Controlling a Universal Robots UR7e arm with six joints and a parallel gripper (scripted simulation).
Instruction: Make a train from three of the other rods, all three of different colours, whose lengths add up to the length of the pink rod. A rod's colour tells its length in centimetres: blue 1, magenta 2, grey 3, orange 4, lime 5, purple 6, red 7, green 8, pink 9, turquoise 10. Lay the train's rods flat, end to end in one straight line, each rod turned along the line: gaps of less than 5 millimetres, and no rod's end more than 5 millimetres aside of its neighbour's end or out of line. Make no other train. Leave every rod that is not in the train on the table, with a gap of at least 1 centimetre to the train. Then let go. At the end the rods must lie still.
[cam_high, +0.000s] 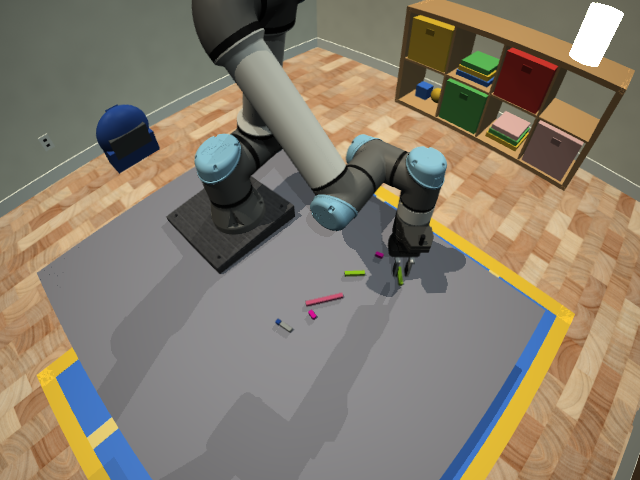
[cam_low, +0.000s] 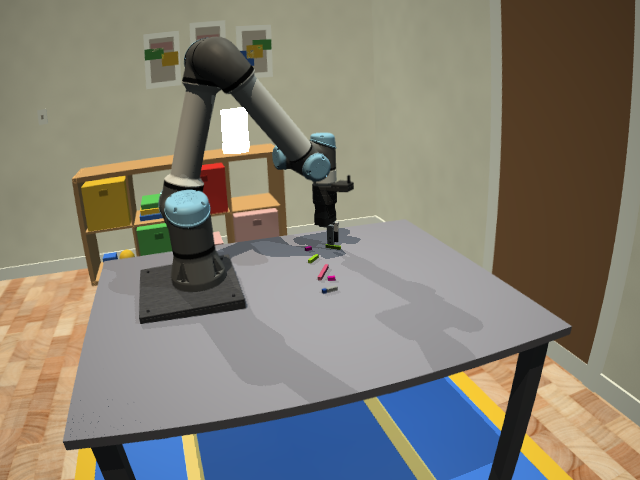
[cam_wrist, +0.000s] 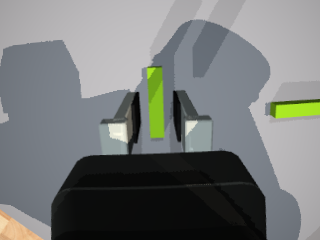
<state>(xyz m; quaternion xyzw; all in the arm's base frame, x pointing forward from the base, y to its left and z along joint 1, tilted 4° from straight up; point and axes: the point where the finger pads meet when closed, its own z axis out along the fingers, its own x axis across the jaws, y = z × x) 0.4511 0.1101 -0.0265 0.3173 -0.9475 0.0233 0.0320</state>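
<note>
My gripper (cam_high: 403, 268) is open and stands low over the table at the far right of the rod group. A lime rod (cam_wrist: 155, 102) lies between its two fingers, with a small gap on each side; it also shows in the top view (cam_high: 400, 276). A second lime rod (cam_high: 354, 272) lies to the left, seen at the right edge of the wrist view (cam_wrist: 295, 108). The pink rod (cam_high: 324, 299) lies nearer the table's middle. A blue rod (cam_high: 278, 321) and a grey rod (cam_high: 285, 326) lie end to end.
One magenta rod (cam_high: 312, 313) lies just below the pink rod, another (cam_high: 378, 254) beside the gripper toward the robot base (cam_high: 231, 219). The table's edge (cam_high: 465, 248) is close behind the gripper.
</note>
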